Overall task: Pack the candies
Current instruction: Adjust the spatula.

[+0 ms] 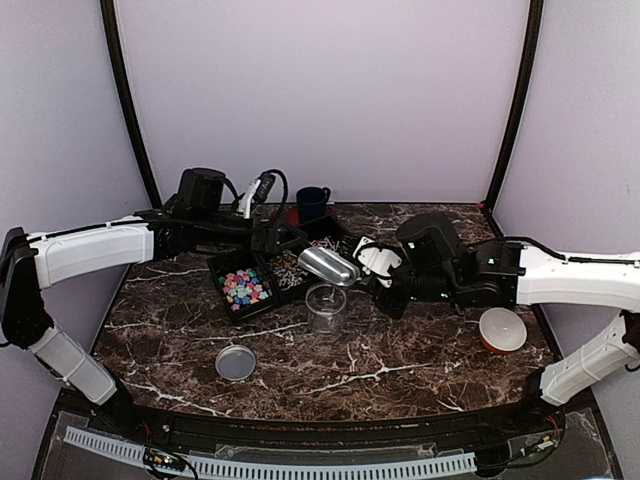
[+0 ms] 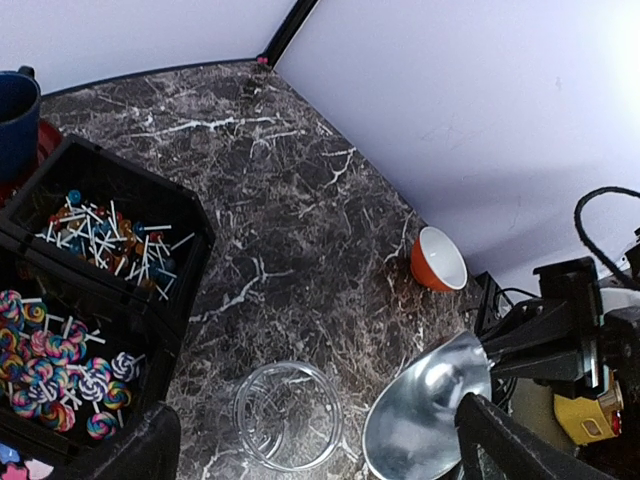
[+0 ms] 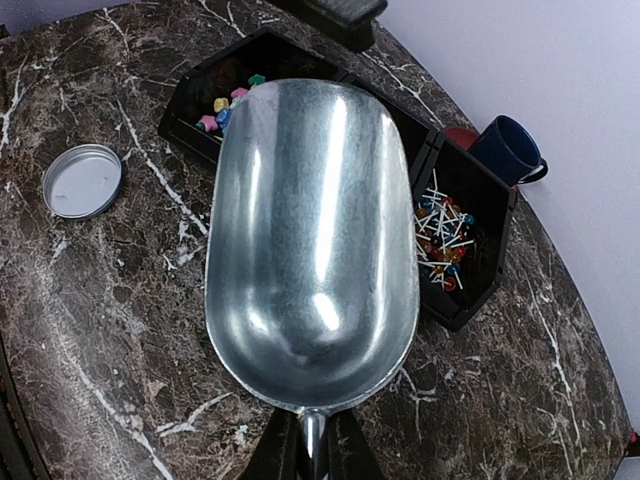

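Note:
Small multicoloured candies (image 1: 243,288) (image 3: 225,105) lie in the nearest black tray (image 1: 218,268). Swirl lollipops (image 2: 60,370) and thin stick candies (image 2: 110,240) (image 3: 440,235) fill the two trays beside it. A clear jar (image 1: 325,305) (image 2: 288,415) stands upright in front of the trays and looks bare inside. My right gripper (image 1: 372,262) (image 3: 313,445) is shut on the handle of a metal scoop (image 1: 328,264) (image 3: 312,240). The scoop's bowl is bare and hangs just above and behind the jar. My left gripper (image 1: 272,238) (image 2: 320,460) hovers open over the trays, holding nothing.
The jar's metal lid (image 1: 236,362) (image 3: 84,180) lies flat at the front left. An orange bowl (image 1: 502,330) (image 2: 438,260) sits to the right, under my right arm. A blue mug (image 1: 312,203) (image 3: 508,150) stands behind the trays by the back wall.

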